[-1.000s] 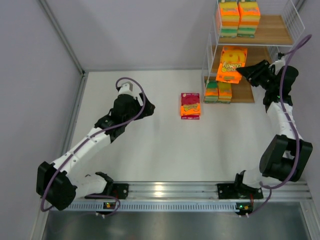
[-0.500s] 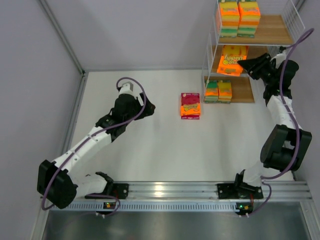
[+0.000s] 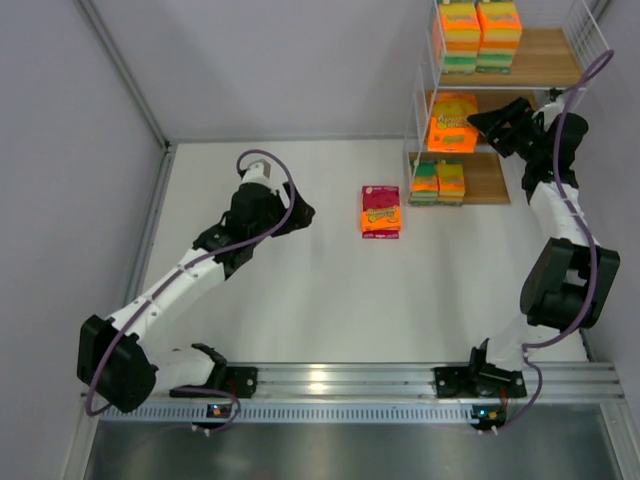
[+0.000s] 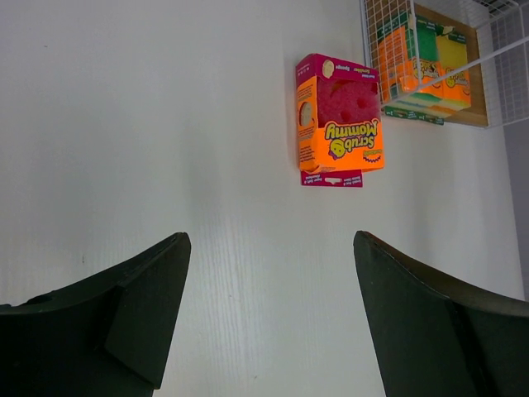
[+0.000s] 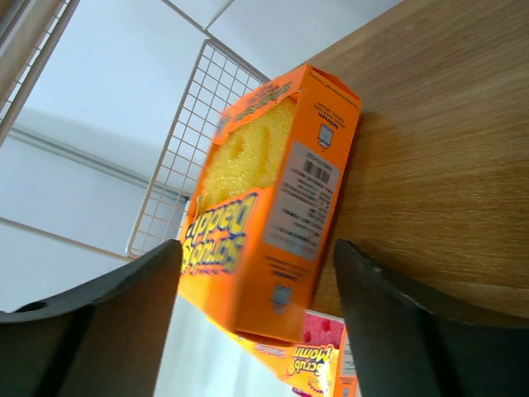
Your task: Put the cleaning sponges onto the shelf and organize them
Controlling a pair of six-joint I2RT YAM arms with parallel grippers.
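Note:
An orange sponge pack (image 3: pixel 452 122) (image 5: pixel 273 207) lies on the middle board of the shelf (image 3: pixel 545 65) (image 5: pixel 446 124), beside the wire side. My right gripper (image 3: pixel 482 122) (image 5: pixel 256 244) is open around its near end, with a gap on each side. Two stacks of sponges (image 3: pixel 477 35) stand on the top board, and two more packs (image 3: pixel 438 182) (image 4: pixel 421 70) lie on the bottom board. A magenta-topped pack (image 3: pixel 380 210) (image 4: pixel 339 124) lies flat on the table. My left gripper (image 3: pixel 300 215) (image 4: pixel 269 240) hangs open and empty to its left.
The shelf's white wire frame (image 4: pixel 430 50) stands at the table's far right. A grey wall (image 3: pixel 70 200) borders the left side, and the metal rail (image 3: pixel 330 385) with the arm bases runs along the near edge.
My right gripper pushed the orange pack further onto the middle board and opened its jaws off it. The left arm barely moved.

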